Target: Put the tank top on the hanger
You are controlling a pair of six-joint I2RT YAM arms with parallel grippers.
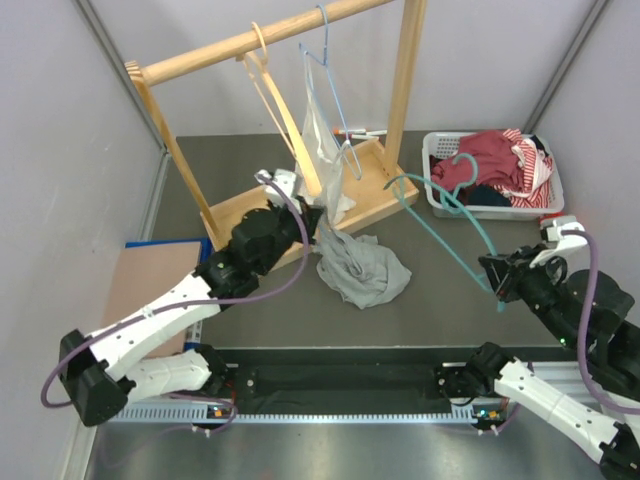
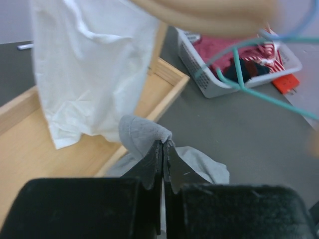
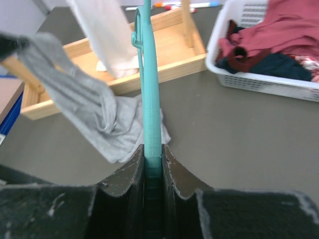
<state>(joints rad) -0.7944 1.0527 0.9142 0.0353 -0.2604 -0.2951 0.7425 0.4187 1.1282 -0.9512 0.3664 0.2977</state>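
L gripper (image 2: pixel 163 144) is clamped tight on a small fold of the top (image 1: pixel 362 268), w/ grey knit bunched over the tips. That pinched bit is lifted. The rest hangs down and heaps on the table (image 1: pixel 440 310), just in front of the rack (image 1: pixel 372 178) base and right beside the hanging white garment (image 1: pixel 322 140).

R gripper (image 3: pixel 152 149) is clenched on the hanger (image 1: pixel 440 222), jaws flat on the thin teal bar near one end. The hanger is held in the air between the top and the basket (image 1: pixel 441 147), hook end up by the basket rim.

Handling, my read:
- Top is light, soft, floppy, no shape of its own. It'll sag and twist from a single pinch, so the neck/strap openings won't stay open unaided.
- Knit looks grippy enough, so slip is unlikely, but the thin straps could bunch or snag.
- Can't tell if the pinched fold is a strap, hem or neck edge. Best hold is prob. a strap or the neck rim, so a hanger arm can slide thru.
- Hanger is stiff but thin and smooth. Held near the end, it could pivot in the jaws if the cloth drags on it.
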